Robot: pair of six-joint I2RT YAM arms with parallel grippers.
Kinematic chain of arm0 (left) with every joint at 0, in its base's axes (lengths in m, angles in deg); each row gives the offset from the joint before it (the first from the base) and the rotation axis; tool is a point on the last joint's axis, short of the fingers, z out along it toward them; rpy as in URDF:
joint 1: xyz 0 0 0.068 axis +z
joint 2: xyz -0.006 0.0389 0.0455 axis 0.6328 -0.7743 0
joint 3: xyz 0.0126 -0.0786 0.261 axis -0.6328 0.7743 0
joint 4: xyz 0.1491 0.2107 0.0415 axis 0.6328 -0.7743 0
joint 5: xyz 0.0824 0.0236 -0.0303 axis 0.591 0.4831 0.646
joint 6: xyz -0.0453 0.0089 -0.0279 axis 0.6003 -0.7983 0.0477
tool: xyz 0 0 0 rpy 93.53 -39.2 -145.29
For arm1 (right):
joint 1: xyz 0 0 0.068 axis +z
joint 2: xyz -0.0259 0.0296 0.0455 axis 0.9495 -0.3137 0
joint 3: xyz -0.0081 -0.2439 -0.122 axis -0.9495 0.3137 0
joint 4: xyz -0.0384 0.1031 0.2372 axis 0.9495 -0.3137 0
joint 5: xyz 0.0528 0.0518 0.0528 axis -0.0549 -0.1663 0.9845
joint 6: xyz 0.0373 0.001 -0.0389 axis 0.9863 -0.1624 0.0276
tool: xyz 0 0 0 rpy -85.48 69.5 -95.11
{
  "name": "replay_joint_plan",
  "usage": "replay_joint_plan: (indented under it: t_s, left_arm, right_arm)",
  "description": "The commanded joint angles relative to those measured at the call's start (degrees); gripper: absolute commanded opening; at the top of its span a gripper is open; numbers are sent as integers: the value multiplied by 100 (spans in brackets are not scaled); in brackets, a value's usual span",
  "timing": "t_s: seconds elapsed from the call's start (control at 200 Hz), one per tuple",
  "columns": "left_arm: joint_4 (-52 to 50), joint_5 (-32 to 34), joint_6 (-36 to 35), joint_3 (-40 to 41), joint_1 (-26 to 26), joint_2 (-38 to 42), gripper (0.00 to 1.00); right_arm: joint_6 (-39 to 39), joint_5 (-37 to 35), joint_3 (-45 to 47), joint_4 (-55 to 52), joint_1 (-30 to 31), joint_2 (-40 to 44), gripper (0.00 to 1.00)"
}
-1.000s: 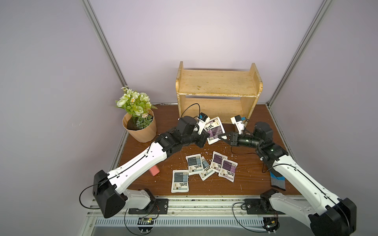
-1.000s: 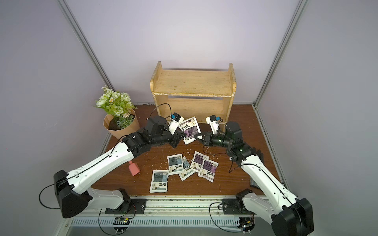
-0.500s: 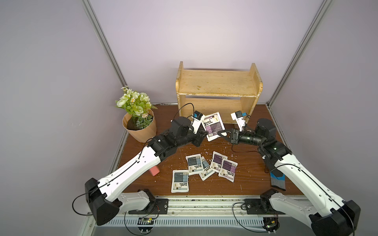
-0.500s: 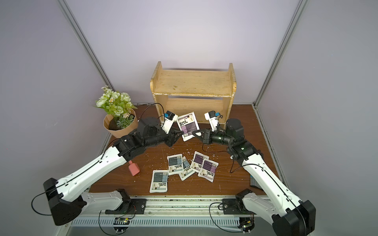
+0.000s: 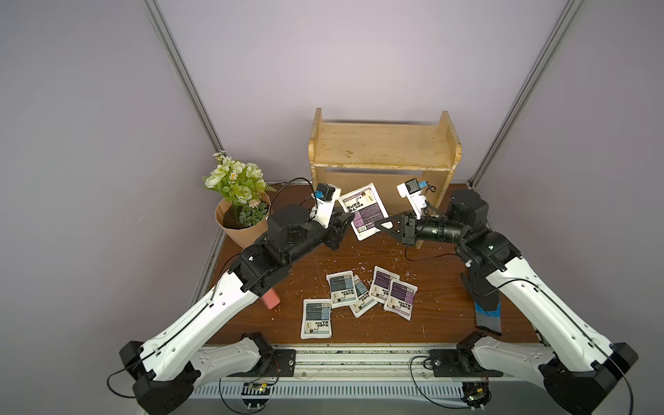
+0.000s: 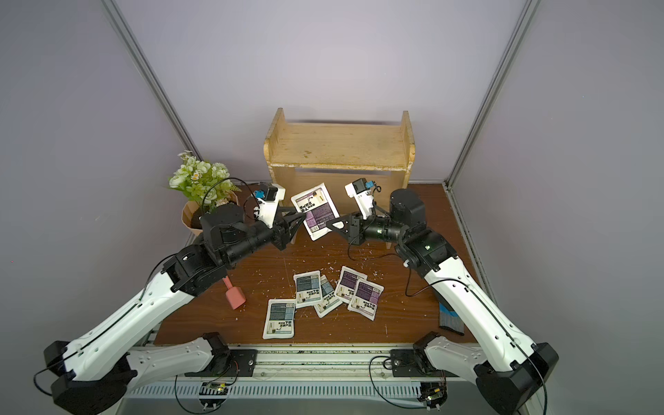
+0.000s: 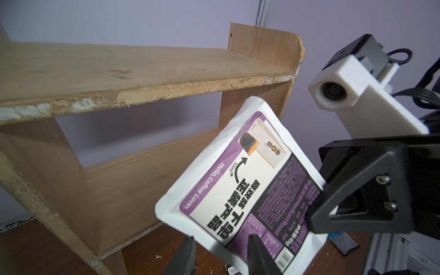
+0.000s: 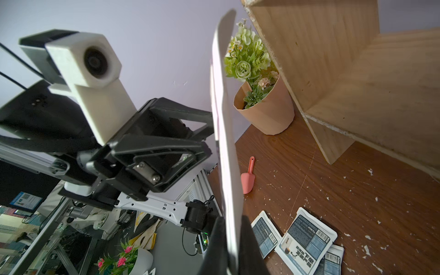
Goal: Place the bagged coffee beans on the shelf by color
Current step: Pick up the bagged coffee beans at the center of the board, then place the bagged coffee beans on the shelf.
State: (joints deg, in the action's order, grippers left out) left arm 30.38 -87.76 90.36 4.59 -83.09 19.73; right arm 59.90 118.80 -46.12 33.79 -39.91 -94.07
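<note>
Purple block label, black print, flat white body: the held coffee pouch (image 5: 363, 210) hangs tilted in the air just in front of the light two-tier wooden shelf (image 5: 381, 147) at the far side of the brown wooden table (image 5: 431, 258). The right claw (image 5: 382, 224) is clenched on its near right edge. The left claw (image 5: 346, 219) is released, its jaws parted around the pouch's left edge.

The left wrist view shows the label face-on, with "Hello, Coffee Lover" down one side. The right wrist view shows the same pouch edge-on, a thin sheet pinched between dark fingers (image 8: 212, 252).

Five more pouches lie clustered on the near part of the table, partly overlapping: three grey-blue pouches (image 5: 341, 289) and two purple pouches (image 5: 400, 300). Left of the shelf, a tan faceted pot (image 5: 240, 230) holds green-and-white flowers (image 5: 233, 178).
</note>
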Motion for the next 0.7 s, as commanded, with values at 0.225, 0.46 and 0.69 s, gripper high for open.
replay_joint_plan:
  t_s: [0.225,0.46,0.69]
  left_arm:
    - [937,307,-124,-589,67,19,39]
    - [1289,1023,-207,-837,61,-172,41]
    - [944,1579,-206,-534,68,-239,41]
  right_arm:
    - [-158,-487,-2393,-146,40,-1078,0]
    - [847,-1109,-3927,-67,34,-2418,0]
    - [1891,-1779,-5035,192,35,-3105,0]
